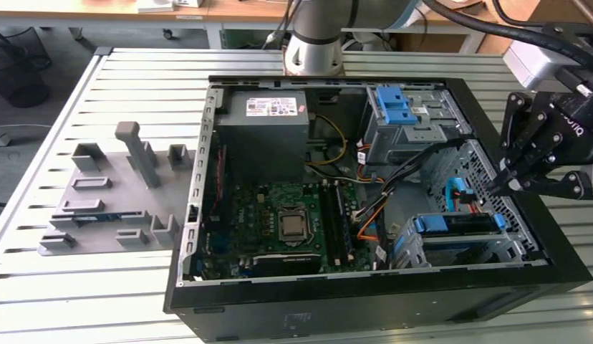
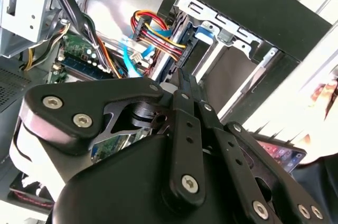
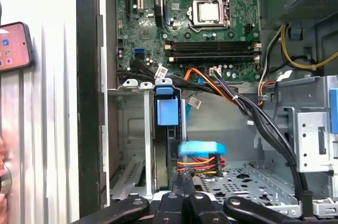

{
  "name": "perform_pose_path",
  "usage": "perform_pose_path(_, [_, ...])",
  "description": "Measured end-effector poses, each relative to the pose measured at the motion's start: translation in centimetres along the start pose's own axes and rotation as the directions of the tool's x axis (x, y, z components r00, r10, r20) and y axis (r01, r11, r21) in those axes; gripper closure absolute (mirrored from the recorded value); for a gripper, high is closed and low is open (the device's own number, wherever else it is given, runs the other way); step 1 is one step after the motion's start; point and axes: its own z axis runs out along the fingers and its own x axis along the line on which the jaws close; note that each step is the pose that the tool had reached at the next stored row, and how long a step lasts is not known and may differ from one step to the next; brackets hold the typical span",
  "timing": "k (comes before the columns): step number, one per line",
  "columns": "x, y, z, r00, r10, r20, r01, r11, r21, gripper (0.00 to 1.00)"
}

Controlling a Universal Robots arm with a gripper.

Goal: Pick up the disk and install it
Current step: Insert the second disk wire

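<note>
The disk [image 1: 456, 224] stands on edge in the lower drive bay at the near right corner of the open computer case [image 1: 373, 304], its blue carrier bracket facing up. In the first wrist view the disk's blue tab [image 3: 168, 112] sits between the bay's metal rails, with a blue-ended cable plug [image 3: 200, 149] beside it. My gripper [image 1: 513, 186] hovers over the case's right wall, above the bay and apart from the disk. Its fingers [image 2: 182, 78] are shut together with nothing between them, and their bases show in the first wrist view [image 3: 182, 198].
Inside the case are a grey power-supply box [image 1: 263, 136], the motherboard [image 1: 287, 222], an upper drive cage with blue latches [image 1: 402, 115] and cable bundles [image 3: 211, 84]. A grey fixture [image 1: 115, 193] lies on the slatted table. A phone lies beside the case, near a hand.
</note>
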Motion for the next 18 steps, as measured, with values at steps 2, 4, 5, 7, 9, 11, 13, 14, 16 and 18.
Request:
perform_pose_path(2, [-0.04, 0.02, -0.42, 1.0000, 0.000, 0.0002, 0.000, 1.0000, 0.0001, 0.89])
perform_pose_path(4, [-0.08, 0.04, -0.64, 1.0000, 0.000, 0.0001, 0.000, 1.0000, 0.0007, 0.89])
perform_pose_path(5, [-0.08, 0.16, -0.62, 1.0000, 0.000, 0.0006, 0.000, 1.0000, 0.0012, 0.89])
perform_pose_path(7, [-0.05, 0.84, -0.61, 1.0000, 0.000, 0.0003, 0.000, 1.0000, 0.0036, 0.89])
perform_pose_path(9, [-0.04, 1.70, -0.57, 1.0000, 0.000, 0.0005, 0.000, 1.0000, 0.0072, 0.89])
perform_pose_path(11, [-0.06, 2.21, -0.55, 1.0000, 0.000, 0.0006, 0.000, 1.0000, 0.0088, 0.89])
perform_pose_path(13, [-0.22, 2.51, -0.53, 1.0000, 0.000, 0.0004, 0.000, 1.0000, 0.0092, 0.89])
perform_pose_path(14, [-0.47, 2.67, -0.51, 1.0000, 0.000, -0.0017, 0.000, 1.0000, 0.0096, 0.89])
perform_pose_path(16, [-0.92, 2.76, -0.47, 1.0000, 0.000, -0.0063, 0.000, 0.9999, 0.0102, 0.89])
perform_pose_path(18, [-0.96, 2.76, -0.45, 0.9998, 0.000, -0.0195, 0.000, 0.9999, 0.0114, 0.89])
